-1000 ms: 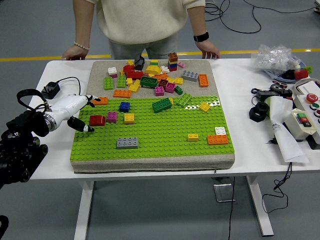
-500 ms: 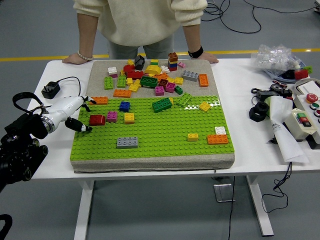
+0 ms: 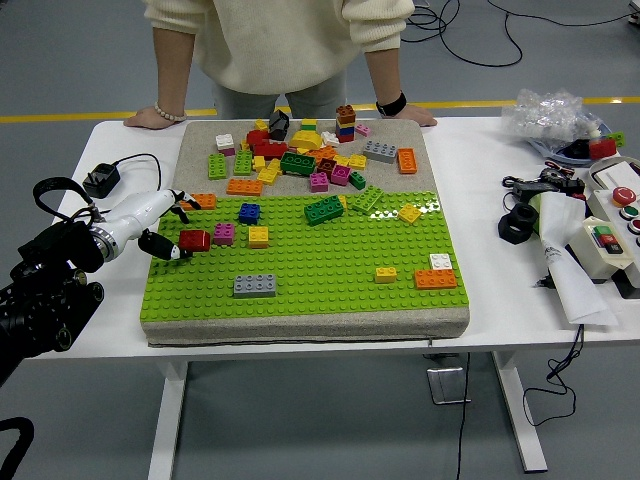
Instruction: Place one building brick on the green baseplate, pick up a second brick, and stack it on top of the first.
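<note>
At the baseplate's [image 3: 300, 270] left edge, head view, the left hand [image 3: 165, 225] has crept rightward over the last second and now sits right against the red brick [image 3: 194, 240]. Half a second ago a small gap showed between thumb and brick; now the dark thumb tip lies at the brick's near-left corner and the upper fingers [image 3: 183, 202] reach over toward the orange brick [image 3: 203, 200] behind it. Its fingers are spread around the red brick, not yet clamped; whether they touch it I cannot tell. The brick itself has not shifted, seated on the green studs just left of the magenta brick [image 3: 224, 233].

My reading: this is the approach to the first pick, grasp not yet made, and no stacking has begun.

At the far side a person leans with both hands flat on the table [image 3: 520, 290], unmoved since half a second ago. No right arm shows.
</note>
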`<state>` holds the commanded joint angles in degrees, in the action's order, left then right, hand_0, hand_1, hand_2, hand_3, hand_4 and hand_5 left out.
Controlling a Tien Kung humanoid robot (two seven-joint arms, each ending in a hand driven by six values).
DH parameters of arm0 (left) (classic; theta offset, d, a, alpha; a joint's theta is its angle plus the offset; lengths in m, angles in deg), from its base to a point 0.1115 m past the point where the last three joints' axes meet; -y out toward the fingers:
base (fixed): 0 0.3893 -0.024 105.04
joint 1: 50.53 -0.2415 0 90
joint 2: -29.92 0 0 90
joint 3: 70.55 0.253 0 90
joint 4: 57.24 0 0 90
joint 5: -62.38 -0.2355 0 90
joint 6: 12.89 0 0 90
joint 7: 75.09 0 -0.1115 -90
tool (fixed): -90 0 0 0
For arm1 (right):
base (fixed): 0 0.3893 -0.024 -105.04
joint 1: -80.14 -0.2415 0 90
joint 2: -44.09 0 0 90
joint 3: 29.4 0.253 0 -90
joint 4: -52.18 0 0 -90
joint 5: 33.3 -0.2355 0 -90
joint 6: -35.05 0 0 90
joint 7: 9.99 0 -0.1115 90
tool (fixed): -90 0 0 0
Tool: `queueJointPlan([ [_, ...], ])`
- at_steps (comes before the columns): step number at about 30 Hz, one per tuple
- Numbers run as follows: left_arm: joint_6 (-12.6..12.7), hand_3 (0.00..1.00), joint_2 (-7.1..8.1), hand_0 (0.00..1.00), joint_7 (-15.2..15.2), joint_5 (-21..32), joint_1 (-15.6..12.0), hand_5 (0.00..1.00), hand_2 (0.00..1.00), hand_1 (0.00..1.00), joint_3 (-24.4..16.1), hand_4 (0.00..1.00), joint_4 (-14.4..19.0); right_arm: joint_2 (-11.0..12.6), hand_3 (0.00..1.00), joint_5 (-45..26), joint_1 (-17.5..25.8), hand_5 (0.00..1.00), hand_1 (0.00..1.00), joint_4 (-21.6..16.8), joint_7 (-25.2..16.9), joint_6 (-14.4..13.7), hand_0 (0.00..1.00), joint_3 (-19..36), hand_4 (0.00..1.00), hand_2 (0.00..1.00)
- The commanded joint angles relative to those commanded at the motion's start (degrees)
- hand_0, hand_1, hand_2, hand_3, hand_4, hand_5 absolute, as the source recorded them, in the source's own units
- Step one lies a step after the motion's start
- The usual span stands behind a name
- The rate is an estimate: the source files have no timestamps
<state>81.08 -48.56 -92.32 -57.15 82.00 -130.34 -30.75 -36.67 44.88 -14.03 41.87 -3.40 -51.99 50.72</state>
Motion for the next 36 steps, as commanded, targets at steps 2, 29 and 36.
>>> queueJointPlan([
  [2, 0.01, 0.711, -0.12, 0.818, -0.06, 0.38, 0.4, 0.106, 0.581, 0.72, 0.5, 0.913, -0.79, -0.04, 0.697, -0.07, -0.08, 0.685, 0.693, 0.0, -0.01, -0.02, 0.76, -0.07, 0.947, 0.738],
  [29, 0.06, 0.551, -1.24, 0.802, -0.9, 5.89, 2.78, 0.13, 0.543, 0.675, 3.53, 0.766, -6.53, -0.09, 0.696, -0.01, -0.22, 0.685, 0.692, 0.0, 0.09, 0.11, 0.76, -0.21, 0.947, 0.735],
  [36, -0.17, 0.521, -1.33, 0.788, -1.11, 6.78, 2.77, 0.132, 0.536, 0.646, 3.97, 0.726, -7.04, -0.12, 0.695, -0.03, -0.3, 0.685, 0.692, 0.0, 0.03, 0.06, 0.761, -0.24, 0.947, 0.736],
])
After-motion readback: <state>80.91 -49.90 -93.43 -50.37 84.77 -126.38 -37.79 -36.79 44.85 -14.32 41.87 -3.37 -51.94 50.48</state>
